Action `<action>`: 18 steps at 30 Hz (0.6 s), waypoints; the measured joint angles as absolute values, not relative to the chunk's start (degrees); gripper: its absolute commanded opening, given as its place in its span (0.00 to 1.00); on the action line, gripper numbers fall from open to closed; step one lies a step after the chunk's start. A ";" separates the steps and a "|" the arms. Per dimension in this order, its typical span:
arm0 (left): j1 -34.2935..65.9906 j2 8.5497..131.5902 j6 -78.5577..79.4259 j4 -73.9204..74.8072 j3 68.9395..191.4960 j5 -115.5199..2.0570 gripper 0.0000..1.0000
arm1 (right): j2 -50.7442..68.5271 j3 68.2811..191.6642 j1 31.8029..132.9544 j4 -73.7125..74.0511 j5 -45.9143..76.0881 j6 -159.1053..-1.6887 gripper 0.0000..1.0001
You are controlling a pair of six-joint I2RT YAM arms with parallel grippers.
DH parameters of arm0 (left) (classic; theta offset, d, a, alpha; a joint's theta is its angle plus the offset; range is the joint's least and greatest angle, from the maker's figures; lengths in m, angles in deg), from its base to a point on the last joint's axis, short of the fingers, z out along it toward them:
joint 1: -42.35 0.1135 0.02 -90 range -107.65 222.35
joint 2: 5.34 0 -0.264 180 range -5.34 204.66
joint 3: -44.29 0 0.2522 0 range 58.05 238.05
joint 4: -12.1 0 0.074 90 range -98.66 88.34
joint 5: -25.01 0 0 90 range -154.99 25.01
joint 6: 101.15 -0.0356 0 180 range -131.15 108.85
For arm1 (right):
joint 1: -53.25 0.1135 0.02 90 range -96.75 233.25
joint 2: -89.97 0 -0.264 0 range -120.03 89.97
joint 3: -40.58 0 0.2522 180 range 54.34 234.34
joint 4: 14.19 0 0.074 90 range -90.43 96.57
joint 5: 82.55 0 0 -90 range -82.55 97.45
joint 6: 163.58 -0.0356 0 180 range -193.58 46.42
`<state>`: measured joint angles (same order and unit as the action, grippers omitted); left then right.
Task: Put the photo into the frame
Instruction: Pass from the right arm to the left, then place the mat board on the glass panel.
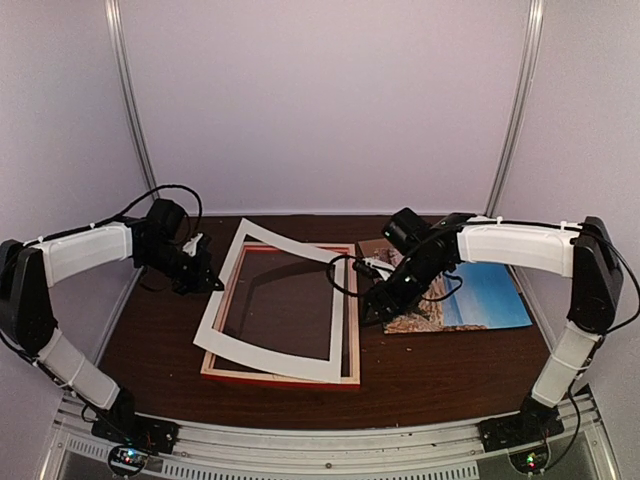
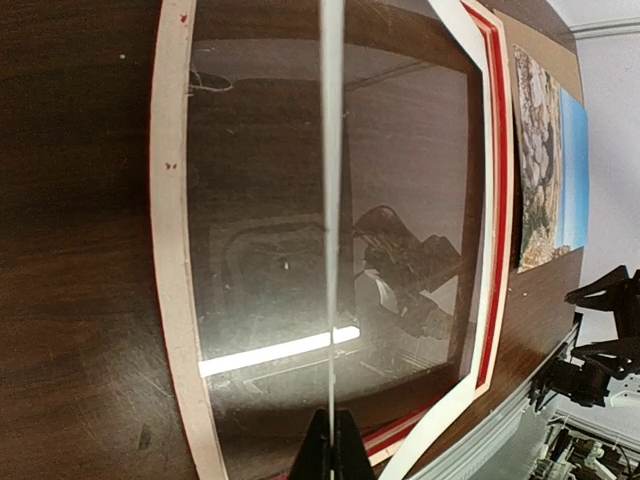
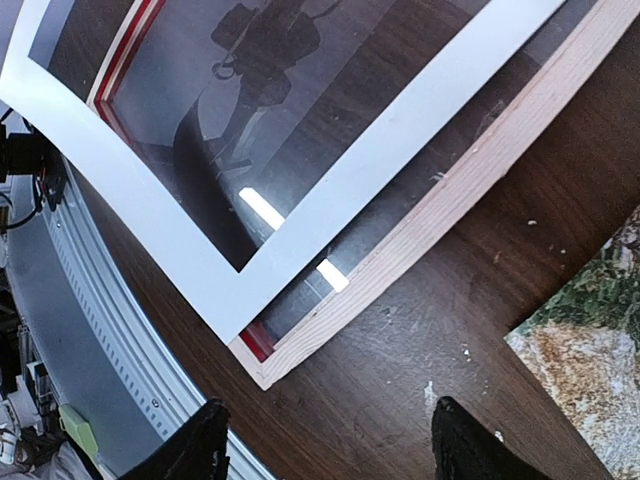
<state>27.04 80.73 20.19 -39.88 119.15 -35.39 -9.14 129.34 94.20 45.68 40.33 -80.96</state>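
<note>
Closest in, the right end effector point(image 3: 325, 450) hangs with its two black fingers point(image 3: 200, 445) spread wide and nothing between them. Under it is bare dark desk point(image 3: 420, 330), in the gap between the frame point(image 3: 460, 182) and a corner of the photo point(image 3: 590, 370). Frame first: it lies flat at the middle of the desk, pale wood up, a strip of red showing along the inner edge, its glass throwing back reflections. Over to the right, well outside the frame, the photo lies flat, blue and tan face up, overlapping a brown backing board point(image 1: 373, 247). Now the left end effector point(image 1: 208, 280) — pressed together, pinching the left edge of the white mat point(image 1: 265, 357), which lies skewed across the frame, its far corner jutting past the frame's far rail.
</note>
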 measured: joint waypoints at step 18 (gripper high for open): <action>27.04 84.16 23.31 -34.26 117.18 -36.17 0.00 | -7.85 126.81 91.10 42.16 38.58 -82.86 0.70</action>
